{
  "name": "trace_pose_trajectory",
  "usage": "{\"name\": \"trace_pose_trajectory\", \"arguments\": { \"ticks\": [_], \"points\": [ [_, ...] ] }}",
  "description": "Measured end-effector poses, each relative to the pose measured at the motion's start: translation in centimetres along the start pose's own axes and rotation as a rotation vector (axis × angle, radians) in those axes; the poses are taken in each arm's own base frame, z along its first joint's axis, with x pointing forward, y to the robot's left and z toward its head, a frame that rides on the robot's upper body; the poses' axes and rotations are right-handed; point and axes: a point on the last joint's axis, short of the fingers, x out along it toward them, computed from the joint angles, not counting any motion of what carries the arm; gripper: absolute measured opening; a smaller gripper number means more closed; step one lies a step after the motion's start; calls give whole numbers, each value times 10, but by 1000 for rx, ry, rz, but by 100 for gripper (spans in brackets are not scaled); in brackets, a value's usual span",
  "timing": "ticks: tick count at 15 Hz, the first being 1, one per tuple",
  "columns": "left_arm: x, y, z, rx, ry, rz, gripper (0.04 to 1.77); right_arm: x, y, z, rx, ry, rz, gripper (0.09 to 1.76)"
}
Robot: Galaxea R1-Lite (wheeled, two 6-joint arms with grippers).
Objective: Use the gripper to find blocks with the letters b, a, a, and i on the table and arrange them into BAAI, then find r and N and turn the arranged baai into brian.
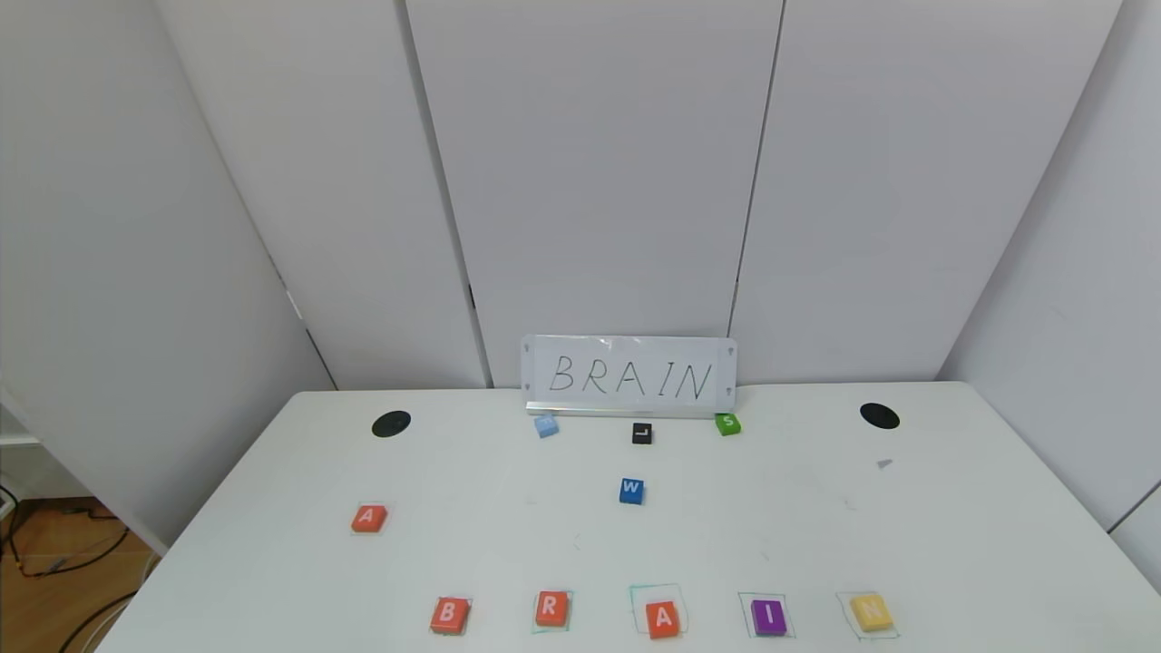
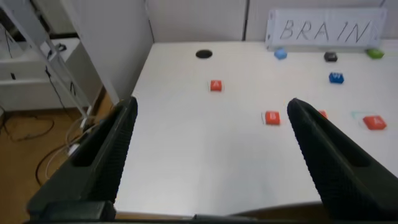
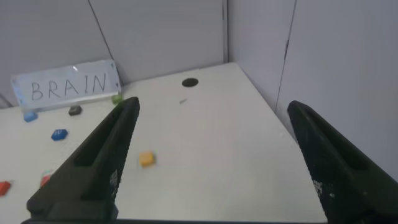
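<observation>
Black left gripper: fingers spread wide, empty, held off the table's near left edge. Black right gripper: likewise wide, empty, off the right edge. Front row on table: B, R, A, I, N; spare A well apart, left. Blocks probably light, rigid, smooth; best pinched across opposite side faces.

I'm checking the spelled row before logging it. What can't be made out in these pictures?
- Pale blue block: letter too faint in the head view.
- Left hand and right hand, both open: out of the head view.
- Left wrist view: R block mostly behind a finger.
- Right wrist view: yellow N block blurred, letter unreadable.
</observation>
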Motion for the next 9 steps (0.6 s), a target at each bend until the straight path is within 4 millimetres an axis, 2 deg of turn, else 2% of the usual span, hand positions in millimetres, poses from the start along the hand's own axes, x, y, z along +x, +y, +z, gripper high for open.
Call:
{"name": "trace_pose_trajectory", "arguments": {
  "ticks": [2,3,5,9],
  "points": [
    [12,-1,6,-12,-145,3,172,15,3,-7,-21,-88,31,171],
    [20,-2,2,-14,-174,5,172,22,3,-14,-29,-109,46,171],
    [38,-4,-11,-13,-212,6,172,35,4,-31,-37,-123,80,171],
    [67,-8,-53,-4,-200,-2,172,50,4,-63,-63,-119,102,171]
  ]
}}
